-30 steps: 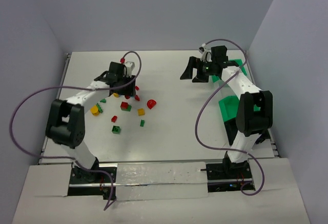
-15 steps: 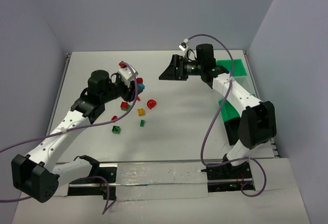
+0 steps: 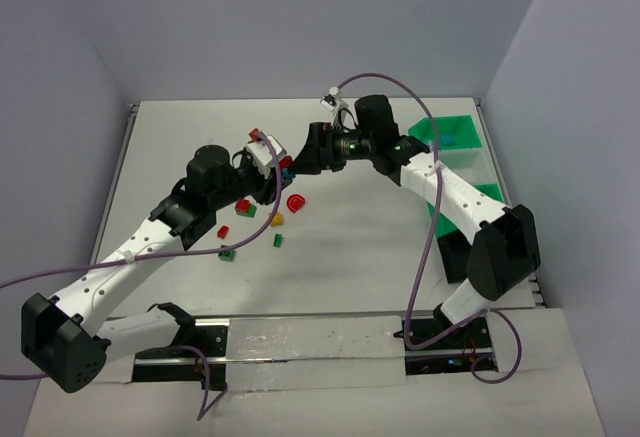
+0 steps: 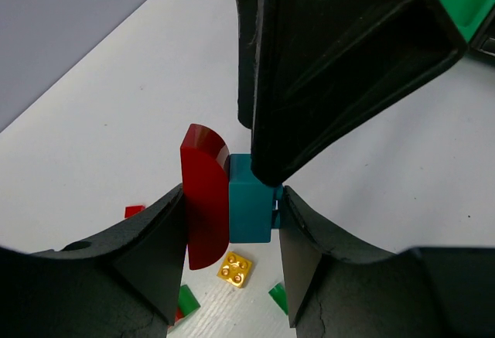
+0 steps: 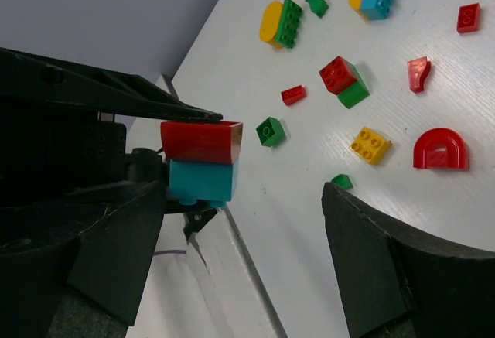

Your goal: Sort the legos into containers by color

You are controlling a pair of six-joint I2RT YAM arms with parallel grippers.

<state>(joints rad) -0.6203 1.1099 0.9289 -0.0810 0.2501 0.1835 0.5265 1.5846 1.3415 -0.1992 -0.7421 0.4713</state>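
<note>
Above the worktop, the left gripper clamps a joined red-and-teal brick pair, while the right gripper spreads wide around it. Sorting looks barely begun: most legos lie loose, well apart from the green containers.

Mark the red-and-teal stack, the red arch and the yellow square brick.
red-and-teal stack [image 4: 249,203], left wrist view, teal brick's face
red arch [image 5: 441,137], right wrist view, crown of the arch
yellow square brick [image 5: 370,145], right wrist view, studded top
</note>
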